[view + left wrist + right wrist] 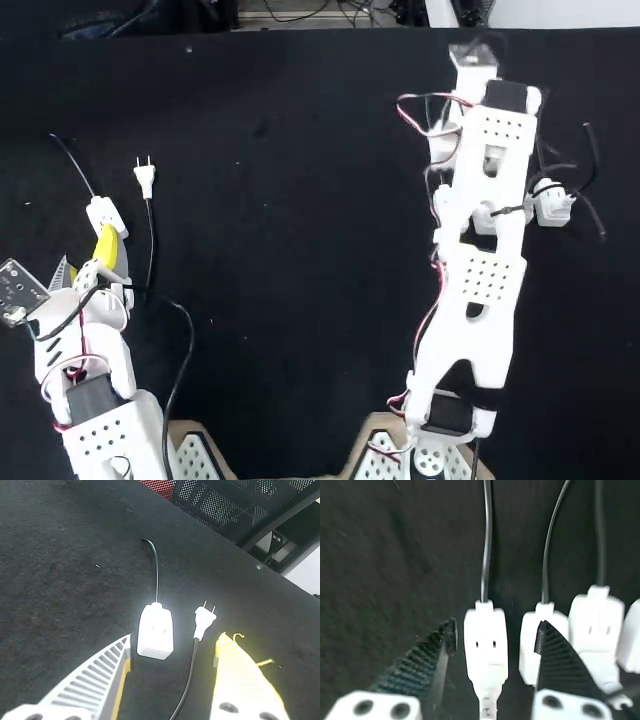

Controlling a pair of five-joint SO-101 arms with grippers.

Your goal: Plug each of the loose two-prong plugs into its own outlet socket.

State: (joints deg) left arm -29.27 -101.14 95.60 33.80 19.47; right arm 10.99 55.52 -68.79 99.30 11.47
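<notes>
A white outlet socket [156,632] with a black cable lies on the black table, also seen at the left in the high view [105,215]. Beside it lies a loose white two-prong plug [204,620] on a black cord, prongs pointing away [145,178]. My left gripper [175,640] is open just short of the socket, with a grey finger [95,680] and a yellow finger [245,680]. My right gripper [497,625] is open with its black fingers on either side of a white socket [485,642]. More white sockets [595,625] lie alongside it.
The right arm [485,280] stretches up the right side of the table, with white sockets and black cables [552,200] next to it. The plug's black cord [185,330] loops back toward the left arm's base. A black mesh object [235,505] stands beyond the table edge.
</notes>
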